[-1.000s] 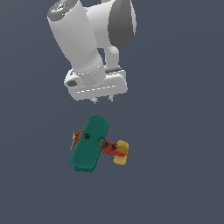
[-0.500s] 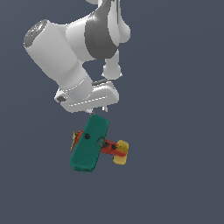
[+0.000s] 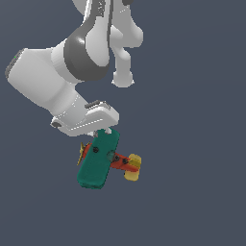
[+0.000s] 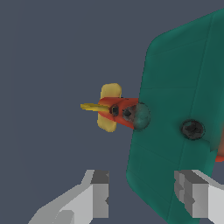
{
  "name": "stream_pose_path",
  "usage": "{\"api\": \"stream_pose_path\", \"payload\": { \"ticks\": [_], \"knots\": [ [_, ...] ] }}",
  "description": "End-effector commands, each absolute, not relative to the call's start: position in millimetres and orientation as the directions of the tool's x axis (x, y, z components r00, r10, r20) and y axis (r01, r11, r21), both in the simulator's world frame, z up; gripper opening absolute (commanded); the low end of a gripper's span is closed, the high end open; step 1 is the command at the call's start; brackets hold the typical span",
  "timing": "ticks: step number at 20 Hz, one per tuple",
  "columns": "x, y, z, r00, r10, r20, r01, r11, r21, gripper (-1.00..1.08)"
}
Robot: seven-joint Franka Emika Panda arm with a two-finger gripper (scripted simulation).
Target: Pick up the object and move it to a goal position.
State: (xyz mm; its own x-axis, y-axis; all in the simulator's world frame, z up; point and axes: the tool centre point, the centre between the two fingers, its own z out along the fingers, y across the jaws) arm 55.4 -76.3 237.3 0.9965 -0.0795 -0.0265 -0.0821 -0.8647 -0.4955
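The toy plane [image 3: 102, 161] lies on the flat grey bench [image 3: 192, 144], a little below the middle of the exterior view, its broad teal wing [image 3: 98, 161] facing up. The red body [image 3: 121, 161] runs toward that view's right and ends in the yellow tail [image 3: 132, 167]; a yellow propeller [image 3: 82, 153] peeks out on the left. The white arm [image 3: 62, 81] leans down from above, and its hand [image 3: 106, 130] sits right at the wing's upper end. In the wrist view the hand [image 4: 142, 199] is open, with one fingertip [image 4: 99, 194] off the wing's edge and the other [image 4: 197, 197] over the wing. It grips nothing; whether it touches the wing cannot be told.
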Motion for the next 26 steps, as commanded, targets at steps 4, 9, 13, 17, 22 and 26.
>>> {"api": "stream_pose_path", "payload": {
  "ticks": [4, 9, 13, 17, 22, 26],
  "knots": [
    [72.6, -90.7, 224.3, 0.995, -0.100, -0.006, -0.086, -0.821, -0.564, 0.28],
    [86.9, -104.7, 212.4, 0.993, -0.121, 0.017, -0.084, -0.778, -0.622, 0.28],
    [97.4, -116.6, 202.8, 0.990, -0.139, 0.038, -0.079, -0.742, -0.666, 0.28],
    [107.0, -129.0, 193.2, 0.985, -0.160, 0.061, -0.070, -0.704, -0.706, 0.28],
    [116.4, -143.1, 182.9, 0.979, -0.184, 0.089, -0.056, -0.663, -0.747, 0.28],
    [121.3, -151.8, 176.9, 0.974, -0.199, 0.107, -0.046, -0.638, -0.769, 0.28]
  ]
}}
